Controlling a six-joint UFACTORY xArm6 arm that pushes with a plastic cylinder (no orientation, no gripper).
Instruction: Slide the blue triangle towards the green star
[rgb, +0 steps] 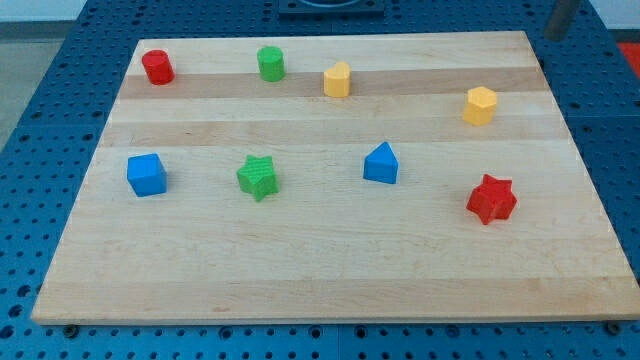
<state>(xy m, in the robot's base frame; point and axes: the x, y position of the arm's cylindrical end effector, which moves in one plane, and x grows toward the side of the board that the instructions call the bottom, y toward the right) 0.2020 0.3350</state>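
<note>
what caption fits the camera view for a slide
Blue triangle sits to the view's right of the green star on the board; my tip sits off the top right corner.

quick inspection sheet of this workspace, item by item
surface: wooden board, flat, on a blue perforated table.
job's things: blue triangle to the view's right of green star, apart, nothing between.
clutter: red cylinder, green cylinder, two yellow blocks, blue cube, red star.
gripper: none; my tip not clearly seen, dark rod at the view's top right.
cables: nothing seen.
surroundings: dark base at top edge.
</note>
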